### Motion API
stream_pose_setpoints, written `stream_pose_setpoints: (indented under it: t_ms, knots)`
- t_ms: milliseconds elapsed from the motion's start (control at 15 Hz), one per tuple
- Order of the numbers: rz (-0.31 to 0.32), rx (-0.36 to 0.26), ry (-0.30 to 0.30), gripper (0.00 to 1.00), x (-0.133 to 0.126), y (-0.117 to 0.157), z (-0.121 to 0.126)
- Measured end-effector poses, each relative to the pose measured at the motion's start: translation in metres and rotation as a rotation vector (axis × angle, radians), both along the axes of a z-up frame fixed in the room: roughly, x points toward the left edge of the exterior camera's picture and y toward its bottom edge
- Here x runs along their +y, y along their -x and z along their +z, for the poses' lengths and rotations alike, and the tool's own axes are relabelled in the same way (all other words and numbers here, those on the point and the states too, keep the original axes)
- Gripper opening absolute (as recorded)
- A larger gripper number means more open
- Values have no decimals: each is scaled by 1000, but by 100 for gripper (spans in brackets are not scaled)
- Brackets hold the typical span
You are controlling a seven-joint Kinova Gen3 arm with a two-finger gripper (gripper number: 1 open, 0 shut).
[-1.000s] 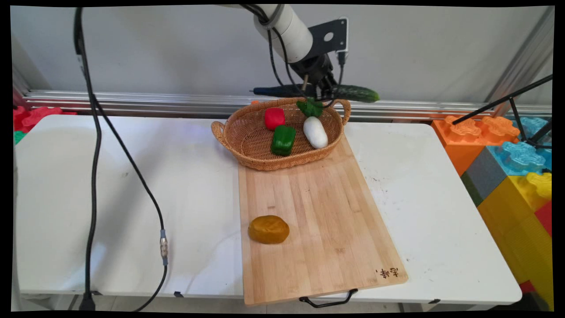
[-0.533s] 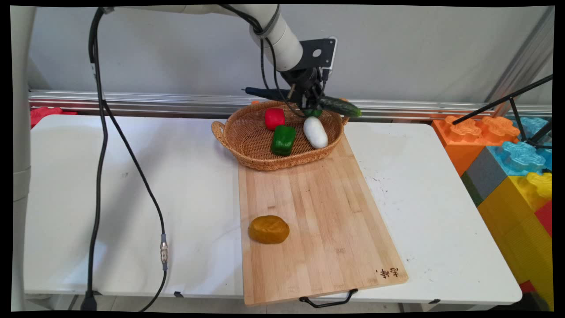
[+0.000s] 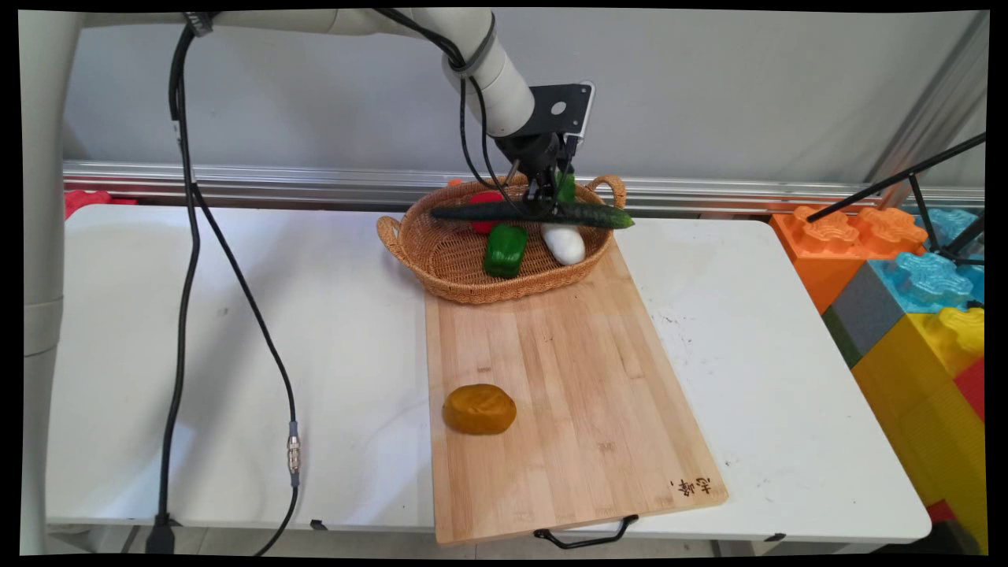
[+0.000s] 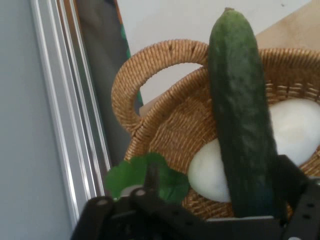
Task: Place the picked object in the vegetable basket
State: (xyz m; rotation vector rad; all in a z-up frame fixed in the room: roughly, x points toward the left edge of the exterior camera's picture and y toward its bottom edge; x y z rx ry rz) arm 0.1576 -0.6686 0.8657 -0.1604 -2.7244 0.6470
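- Fingers [image 3: 546, 206] grasp the cucumber [image 3: 535, 213] near its middle, and in the main view I see it level above the wicker basket [image 3: 441, 256], spanning most of its width, one end poking out past the right rim.
- Inside the basket I count a red pepper [image 3: 480, 223] (mostly hidden behind the cucumber), a green pepper [image 3: 504, 249] and a white radish [image 3: 563, 242] with green leaves.
- That basket rests on the far end of the cutting board [image 3: 559, 378]; a bread roll [image 3: 479, 409] lies on the board's near left edge, well apart, with the white surface [image 3: 236, 331] around.
- From the hand view, the cucumber [image 4: 242, 115] runs away from the camera, clamped low in the picture by the fingers [image 4: 292, 182], over the radish [image 4: 285, 145] and beside a basket handle [image 4: 150, 75].
- My judgement: the cucumber is lifted and carried, not yet set down; whether it touches the basket rim I cannot tell.
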Motion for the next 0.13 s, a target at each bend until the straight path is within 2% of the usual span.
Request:
stream_pose_setpoints:
  t_ms: [133]
  knots:
    - [-4, 3, -1, 100, 1, 1, 1]
